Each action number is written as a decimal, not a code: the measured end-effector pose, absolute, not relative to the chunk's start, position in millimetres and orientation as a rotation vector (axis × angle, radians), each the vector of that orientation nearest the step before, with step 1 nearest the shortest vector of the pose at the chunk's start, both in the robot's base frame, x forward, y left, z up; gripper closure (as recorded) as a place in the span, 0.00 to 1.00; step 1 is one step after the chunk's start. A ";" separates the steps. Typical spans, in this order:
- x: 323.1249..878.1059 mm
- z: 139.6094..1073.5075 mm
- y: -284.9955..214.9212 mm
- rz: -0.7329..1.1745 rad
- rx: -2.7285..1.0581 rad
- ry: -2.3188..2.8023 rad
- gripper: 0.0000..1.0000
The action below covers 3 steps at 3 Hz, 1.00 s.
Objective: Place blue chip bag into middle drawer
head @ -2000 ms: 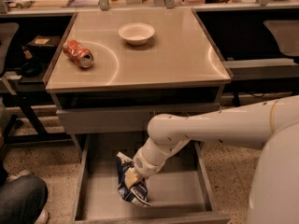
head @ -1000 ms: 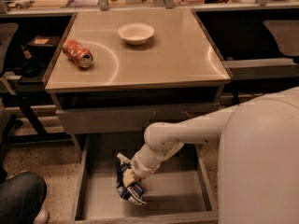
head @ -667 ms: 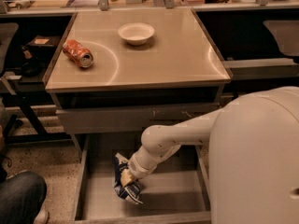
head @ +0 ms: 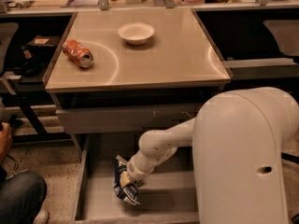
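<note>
One bowl [head: 136, 32] and one crushed can [head: 78, 53] sit well apart on the worktop [head: 163, 62], the bowl near the back and the can lying on its side to the left. Below it is one closed drawer front [head: 126, 119], and under that one drawer [head: 168, 200] is pulled out. There is one bag [head: 127, 193], dark blue with white patches.

The single white arm [head: 161, 146] comes from the large rounded body on the right, runs leftward under the closed front, bends, and angles down into the open drawer.

The pincer [head: 124, 178] is inside the drawer near its left half, clamped on the upper part of the bag. The bag hangs tilted beneath it, with its lower end at or just above the drawer floor.

A person's knee [head: 21, 195] shows at lower left.
</note>
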<state>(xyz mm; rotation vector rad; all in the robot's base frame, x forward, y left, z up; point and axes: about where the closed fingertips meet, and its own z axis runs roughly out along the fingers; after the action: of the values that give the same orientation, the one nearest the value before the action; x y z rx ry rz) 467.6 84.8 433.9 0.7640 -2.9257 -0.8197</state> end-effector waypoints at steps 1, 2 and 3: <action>471.3 415.9 85.2 -0.835 0.732 -2.928 1.00; 473.1 406.7 83.0 -0.874 0.699 -2.927 1.00; 473.1 406.6 83.0 -0.874 0.699 -2.927 0.81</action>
<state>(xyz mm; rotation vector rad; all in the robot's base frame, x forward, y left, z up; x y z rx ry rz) 473.1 83.0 406.6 0.6991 -2.9265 -0.8742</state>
